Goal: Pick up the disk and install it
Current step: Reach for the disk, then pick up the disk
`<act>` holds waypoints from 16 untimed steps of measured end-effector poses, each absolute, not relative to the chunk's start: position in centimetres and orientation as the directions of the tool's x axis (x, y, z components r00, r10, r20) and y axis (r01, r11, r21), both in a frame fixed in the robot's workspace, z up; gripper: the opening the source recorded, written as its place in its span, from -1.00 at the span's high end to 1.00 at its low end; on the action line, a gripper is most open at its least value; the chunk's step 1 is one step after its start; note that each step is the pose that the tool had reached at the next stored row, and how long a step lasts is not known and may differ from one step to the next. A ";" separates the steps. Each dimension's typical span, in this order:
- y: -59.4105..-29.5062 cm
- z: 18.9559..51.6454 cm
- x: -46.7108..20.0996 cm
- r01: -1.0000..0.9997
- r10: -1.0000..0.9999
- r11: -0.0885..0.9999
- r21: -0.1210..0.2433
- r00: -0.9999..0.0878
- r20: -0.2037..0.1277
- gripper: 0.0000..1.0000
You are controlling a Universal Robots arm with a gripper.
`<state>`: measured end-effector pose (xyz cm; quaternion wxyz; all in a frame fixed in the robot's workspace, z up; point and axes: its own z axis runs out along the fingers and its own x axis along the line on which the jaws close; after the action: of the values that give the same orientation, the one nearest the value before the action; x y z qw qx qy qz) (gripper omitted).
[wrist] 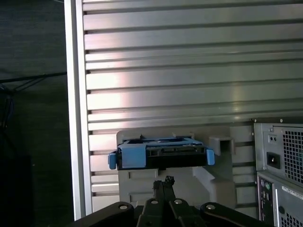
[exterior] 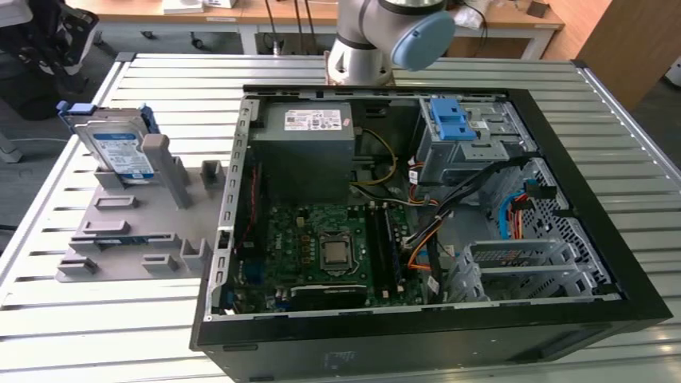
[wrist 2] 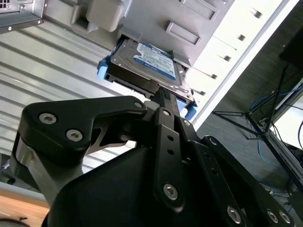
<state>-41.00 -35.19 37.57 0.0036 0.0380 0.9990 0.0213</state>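
You're working over a slatted metal table. Most of it is taken up by the black case, which lies on its side with the panel off and the board facing up. The arm rises behind the case's far edge in the exterior view.

On the exterior view's left, just beside the case, a grey stand sits on the table. Inside the case, the grey power supply lies in the far corner nearer the stand. The metal cage with two blue latches is in the far corner toward the exterior view's right.

Your disk is not in the case. It stands on edge in the stand's far slot with its white-and-blue label showing and the blue bracket around its rim, well apart from the cage. Both wrist views look at it: the second wrist view shows the disk label side up against the stand, and the first wrist view shows its narrow edge with a blue tab at each end.

Your gripper has its fingertips pressed together with nothing between them. In the second wrist view the gripper points at the disk's near edge; it is not touching it.
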 end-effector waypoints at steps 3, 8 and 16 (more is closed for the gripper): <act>-35.0 37.5 -41.8 0.076 0.076 0.996 0.043 -0.997 -0.006 0.79; -34.7 37.5 -42.3 0.076 0.076 0.996 0.043 -0.997 -0.006 0.79; -34.7 37.5 -42.3 0.076 0.076 0.996 0.043 -0.997 -0.006 0.79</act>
<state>-42.34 -34.69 37.47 0.0036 0.0381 0.9990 0.0213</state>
